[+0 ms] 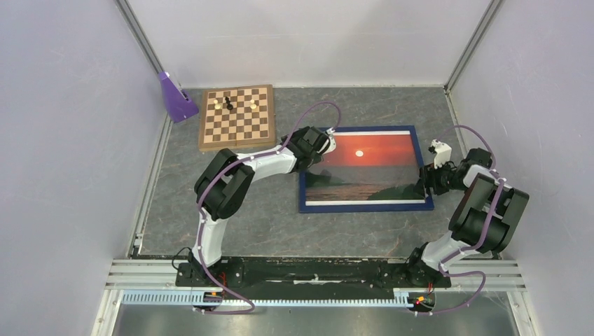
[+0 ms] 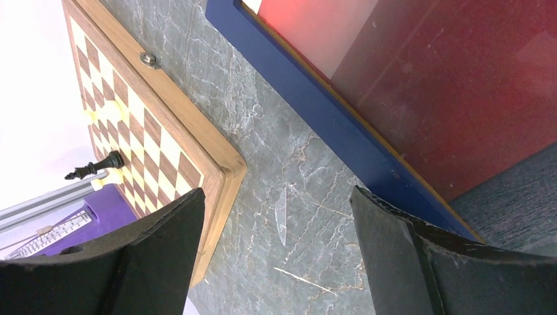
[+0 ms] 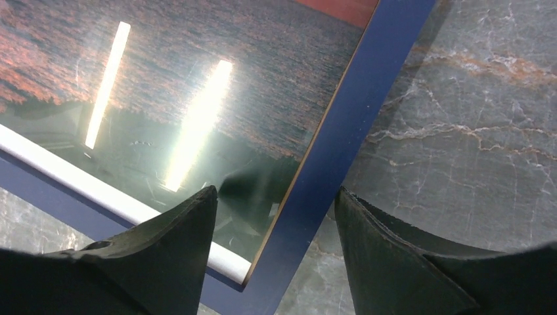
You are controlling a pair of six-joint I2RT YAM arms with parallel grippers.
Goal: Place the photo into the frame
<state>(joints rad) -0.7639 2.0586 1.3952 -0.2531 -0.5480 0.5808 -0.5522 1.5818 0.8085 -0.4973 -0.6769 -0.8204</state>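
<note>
The frame (image 1: 364,206) lies flat on the grey table, dark blue front up. The sunset photo (image 1: 368,164) sits inside it under glass. My left gripper (image 1: 330,144) hangs open at the frame's upper left corner. In the left wrist view its gripper (image 2: 277,193) is over bare table, between the chessboard (image 2: 164,151) and the frame's blue rail (image 2: 315,111), with the red photo (image 2: 427,79) beyond. My right gripper (image 1: 422,183) is at the frame's right edge near the lower corner. In the right wrist view it (image 3: 276,191) stands open astride the blue rail (image 3: 355,118), not touching it, with the photo (image 3: 197,79) reflecting lights.
A wooden chessboard (image 1: 236,117) with three small pieces lies at the back left, close to the left arm. A purple block (image 1: 175,98) stands in the back left corner. White walls enclose the table on three sides. A metal rail (image 1: 315,269) runs along the near edge.
</note>
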